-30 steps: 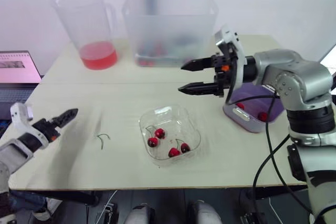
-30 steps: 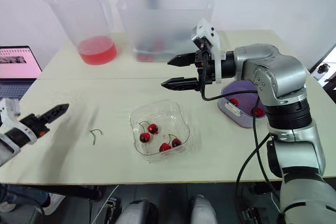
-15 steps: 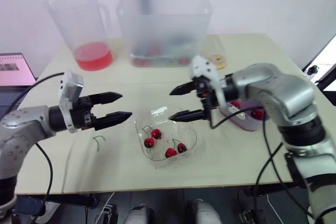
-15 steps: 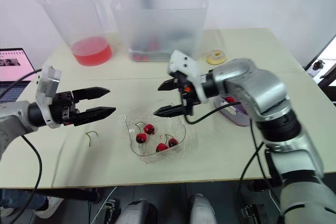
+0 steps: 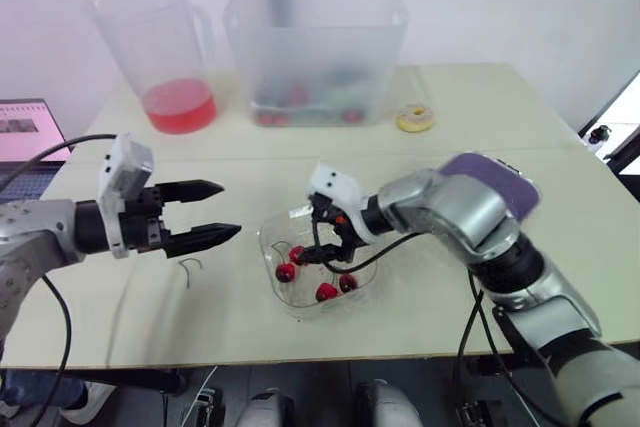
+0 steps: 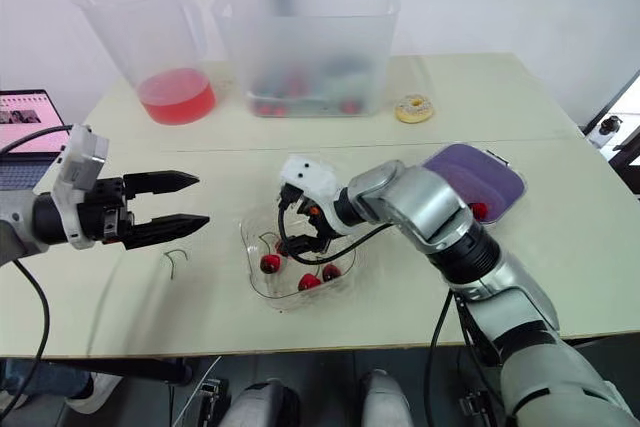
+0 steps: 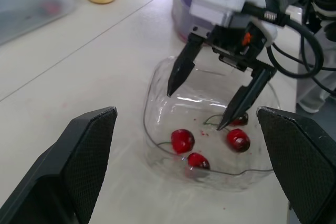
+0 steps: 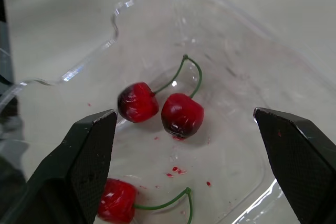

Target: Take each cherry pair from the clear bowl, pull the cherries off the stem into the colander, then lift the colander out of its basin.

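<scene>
Reaching for the stem, not the fruit

Your right tool hangs inside the clear bowl with its two fingers spread wide and pointing down, holding nothing. One tip is close to the cherries, though you cannot tell whether it touches. Your left tool hovers over the counter just left of the bowl, also spread wide and empty, with a bare stem lying on the counter near it.

The bowl sits near the middle of the counter and holds four cherries. One cherry pair lies between the right tool's fingers, the two fruits touching and joined by a green stem arch. A second pair lies beside it, nearer the bowl's edge. The purple basin, with the colander presumably seated in it, stands to the right of the bowl with at least one cherry inside.

The cherries look light, round and glossy, so they will likely roll or squirt out from hard fingers, and a firm squeeze may bruise them. The stem looks thin and springy. Take hold at the top of the arch, where the two stalks meet. Close gently and lift slowly, since the light bowl may slide or tip if a finger drags its wall.
</scene>
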### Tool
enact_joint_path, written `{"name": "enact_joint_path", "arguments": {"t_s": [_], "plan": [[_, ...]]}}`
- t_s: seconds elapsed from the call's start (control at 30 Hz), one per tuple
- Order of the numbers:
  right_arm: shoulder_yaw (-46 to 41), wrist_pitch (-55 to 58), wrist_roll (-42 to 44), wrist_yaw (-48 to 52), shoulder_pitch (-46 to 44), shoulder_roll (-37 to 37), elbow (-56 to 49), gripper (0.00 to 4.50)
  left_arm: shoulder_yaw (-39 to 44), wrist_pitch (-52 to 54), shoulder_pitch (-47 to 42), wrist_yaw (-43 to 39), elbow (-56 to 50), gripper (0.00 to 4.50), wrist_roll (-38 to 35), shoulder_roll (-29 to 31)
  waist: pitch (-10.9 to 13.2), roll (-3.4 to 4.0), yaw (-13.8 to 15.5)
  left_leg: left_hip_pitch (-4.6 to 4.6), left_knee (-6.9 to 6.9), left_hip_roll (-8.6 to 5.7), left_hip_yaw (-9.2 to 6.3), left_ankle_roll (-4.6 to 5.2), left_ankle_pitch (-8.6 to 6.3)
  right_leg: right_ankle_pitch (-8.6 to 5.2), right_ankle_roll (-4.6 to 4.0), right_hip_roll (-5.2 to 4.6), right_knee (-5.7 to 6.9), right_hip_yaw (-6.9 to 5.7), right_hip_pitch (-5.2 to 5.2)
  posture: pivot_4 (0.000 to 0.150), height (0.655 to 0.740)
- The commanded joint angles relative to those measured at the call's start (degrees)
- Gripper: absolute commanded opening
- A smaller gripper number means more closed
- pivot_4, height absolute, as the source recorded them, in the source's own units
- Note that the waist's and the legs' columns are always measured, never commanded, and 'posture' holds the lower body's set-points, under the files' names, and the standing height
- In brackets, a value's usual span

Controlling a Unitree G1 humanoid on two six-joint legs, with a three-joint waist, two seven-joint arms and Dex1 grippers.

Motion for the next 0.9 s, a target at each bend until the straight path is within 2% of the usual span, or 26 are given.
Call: {"name": "enact_joint_path", "arguments": {"t_s": [0.03,0.3,0.4,0.47,0.5,0.83,0.9], "plan": [[2.0,-3.0,-3.0,-1.8,-0.4,1.6,0.9,4.50,2.3,-0.8,0.7,0.3,-1.5,4.46,0.1,0.4,0.0,0.00,0.0,0.00,0.01,0.00,0.00,0.00,0.00,0.00,0.00,0.00,0.00,0.00,0.00,0.150,0.6886],[6.0,-7.0,-6.9,-2.1,1.3,3.5,4.2,4.50,2.3,-0.7,3.3,0.5,-1.5,4.46,1.3,1.1,0.0,-0.01,0.0,0.01,0.00,0.00,0.00,-0.01,0.01,0.00,0.00,0.02,0.01,0.00,0.00,0.150,0.6886],[6.8,-8.1,-8.0,-1.9,1.5,4.1,4.9,3.52,2.1,-0.5,3.0,0.7,-1.5,4.50,1.4,0.9,0.0,-0.01,0.0,0.01,0.00,0.00,0.00,-0.01,0.01,0.00,0.00,0.02,0.01,0.00,0.00,0.150,0.6886],[7.0,-8.3,-8.5,-1.7,1.8,4.3,4.8,2.55,1.9,-0.5,3.2,1.1,-2.0,4.50,1.4,0.6,0.0,-0.01,0.0,0.01,0.00,0.00,0.00,-0.01,0.01,0.00,0.00,0.02,0.00,0.00,-0.01,0.150,0.6886],[7.1,-8.3,-8.5,-1.5,1.8,4.3,4.7,2.28,1.8,-0.5,3.3,1.2,-2.2,4.50,1.4,0.5,0.0,-0.01,0.0,0.01,0.00,0.00,0.00,-0.01,0.01,0.00,0.00,0.02,0.00,0.00,-0.01,0.150,0.6886],[6.6,-8.3,-9.6,-0.8,1.6,4.5,5.4,2.28,0.0,-0.8,1.9,2.1,-2.0,4.50,2.1,-0.1,0.0,-0.01,0.0,0.01,0.00,0.00,-0.01,-0.01,0.01,0.00,0.00,0.02,0.01,0.00,0.00,0.150,0.6886],[6.8,-8.3,-9.8,-0.4,1.6,4.3,5.2,1.76,-0.2,-0.8,1.6,2.0,-1.9,4.50,2.2,-0.1,0.0,-0.01,0.0,0.01,0.00,0.00,0.00,-0.01,0.01,0.00,0.00,0.03,0.01,0.00,0.00,0.150,0.6886]]}}
